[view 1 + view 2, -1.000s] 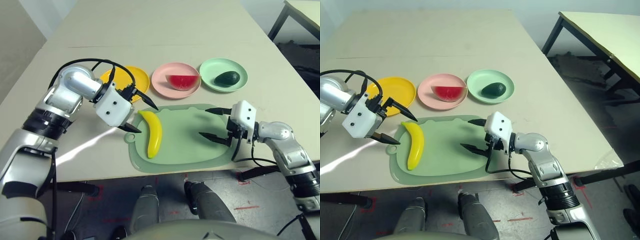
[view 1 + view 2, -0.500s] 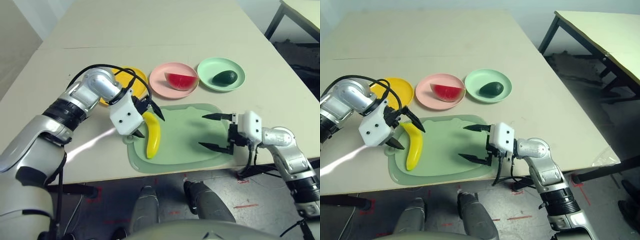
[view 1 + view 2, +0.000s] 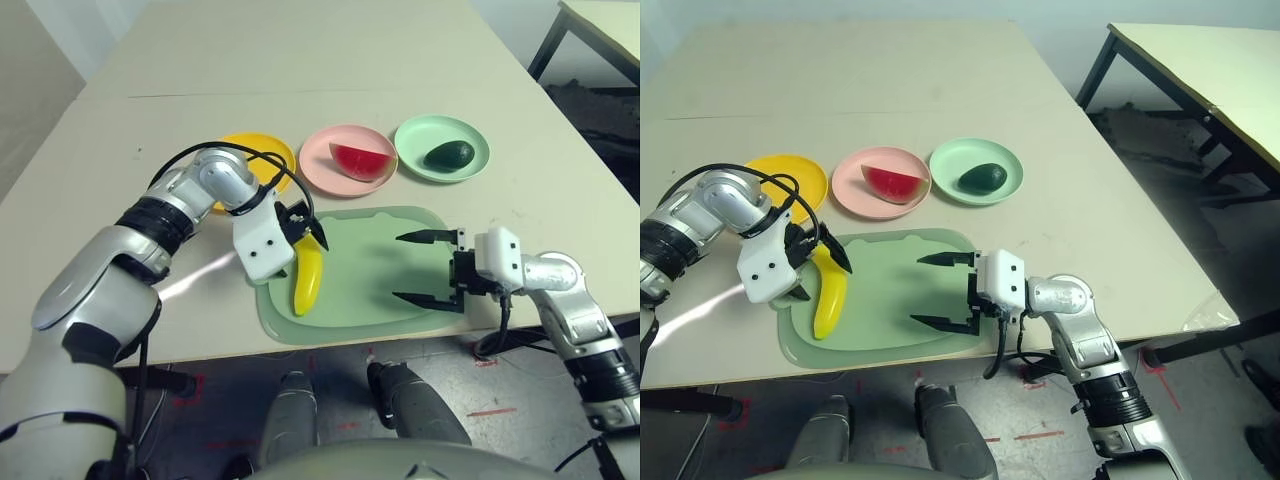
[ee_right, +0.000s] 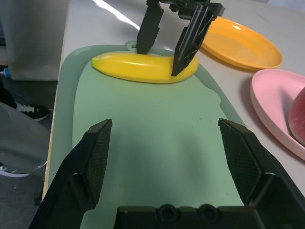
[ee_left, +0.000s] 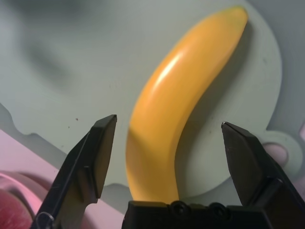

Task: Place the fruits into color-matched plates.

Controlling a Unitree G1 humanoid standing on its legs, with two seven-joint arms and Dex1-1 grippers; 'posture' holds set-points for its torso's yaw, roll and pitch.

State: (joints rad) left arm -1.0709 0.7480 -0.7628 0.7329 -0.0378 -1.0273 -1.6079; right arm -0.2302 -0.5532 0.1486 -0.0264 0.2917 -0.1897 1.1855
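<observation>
A: Key relation? Left pincer [image 3: 300, 232] vs banana [image 3: 308, 272].

B: Pincer is open and straddles the banana's far end, one finger on each side, neither clearly touching. In the left wrist view the banana [image 5: 178, 109] runs straight away between the fingers [image 5: 93, 160], so its long axis goes near-to-far and the closing line crosses it. Good for a squeeze across the width.

A: Which arm is nearer?

B: Left, easily. Right pincer [image 3: 430, 270] is also open, holding nothing, hovering over the right part of the mat [image 3: 370, 270], well apart from the banana.

A: Where does the banana sit?

B: Flat on the left part of the pale green mat, near its handle hole, curved, far tip toward the plates.

A: Target?

B: Yellow plate [image 3: 262, 157], far and left of the banana, just beyond the mat edge, partly behind the left forearm. It looks bare.

A: Other fruits?

B: Watermelon [image 3: 360, 160] is in the pink plate [image 3: 318, 170], avocado [image 3: 449, 154] in the green plate [image 3: 420, 140]. My read: only the banana is left.

A: Surface and room?

B: Beige desk [image 3: 300, 60], flat, the three plates in a row along the far side of the mat. A second desk [image 3: 1210, 60] stands far right, with dark legs. Floor shows under the near edge.

A: Risk?

B: Smooth curved toy about to be gripped near one end, so it could pivot or slip. That's a guess.
</observation>
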